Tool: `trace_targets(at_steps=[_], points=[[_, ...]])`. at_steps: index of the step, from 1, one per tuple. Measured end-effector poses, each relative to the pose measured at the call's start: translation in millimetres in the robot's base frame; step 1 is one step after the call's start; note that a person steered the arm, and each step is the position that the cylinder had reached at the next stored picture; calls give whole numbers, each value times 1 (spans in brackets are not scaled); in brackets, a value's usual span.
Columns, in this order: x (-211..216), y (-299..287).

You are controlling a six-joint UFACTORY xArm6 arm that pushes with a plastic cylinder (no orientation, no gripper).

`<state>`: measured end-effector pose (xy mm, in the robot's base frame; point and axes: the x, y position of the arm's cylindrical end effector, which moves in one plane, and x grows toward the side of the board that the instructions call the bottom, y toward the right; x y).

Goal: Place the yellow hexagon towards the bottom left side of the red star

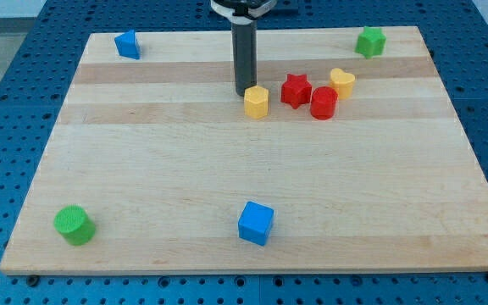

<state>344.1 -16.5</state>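
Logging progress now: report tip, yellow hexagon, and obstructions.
My tip at the yellow hexagon's upper-left edge, apparently touching. Hexagon left of the red star, slightly lower, small gap. Nothing between them.

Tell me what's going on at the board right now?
My tip sits just to the view's upper left of the yellow hexagon, touching it or nearly so. The hexagon lies left of the red star and slightly lower. A red cylinder and a yellow heart crowd the star's right.

Pale smooth wooden board (pixel 142 152), matt plastic-looking blocks, dark matt rod (pixel 245 55), blue perforated table (pixel 7 59)
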Motion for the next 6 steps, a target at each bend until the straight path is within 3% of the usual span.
trace_targets(at_steps=[3,6], points=[[42,-22],[42,45]])
